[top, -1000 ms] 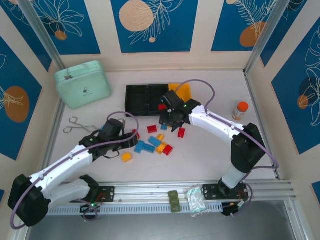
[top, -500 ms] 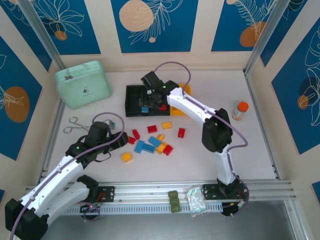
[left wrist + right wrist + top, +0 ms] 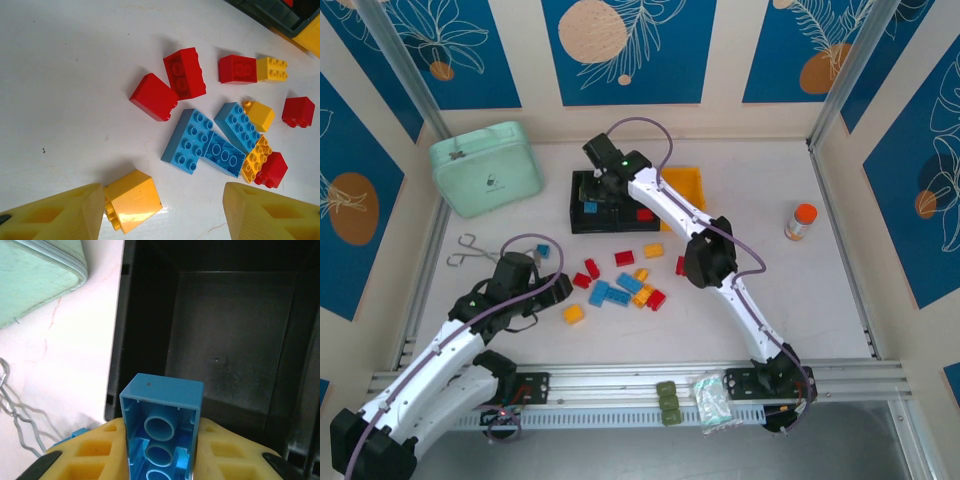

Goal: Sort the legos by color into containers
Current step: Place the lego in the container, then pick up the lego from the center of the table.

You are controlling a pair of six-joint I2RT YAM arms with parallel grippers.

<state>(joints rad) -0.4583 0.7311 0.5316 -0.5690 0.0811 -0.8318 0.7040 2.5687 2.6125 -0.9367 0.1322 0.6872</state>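
Two slips look possible from here. Nearest the bases, the left gripper (image 3: 162, 212) hangs well above the table with a yellow brick (image 3: 132, 200) below it, off towards one finger rather than centred in the gap; coming down and closing like that would, I judge, shove or spin the brick instead of pinching it, and the other loose legos (image 3: 225, 145) lie just beyond it, ready to be scattered. Farther off, the right gripper (image 3: 162, 457) carries a blue brick (image 3: 162, 410) by one end over the near part of the left black bin (image 3: 227, 340), the end one of the containers (image 3: 620, 200); let go this close to the wall, it could catch the edge and tumble out onto the table. As for the pincers: the left one stands about half open, grasping nothing, only hanging above that yellow brick; the right one is clenched on the blue brick — hollow underside towards the camera — clear of the bin's floor.
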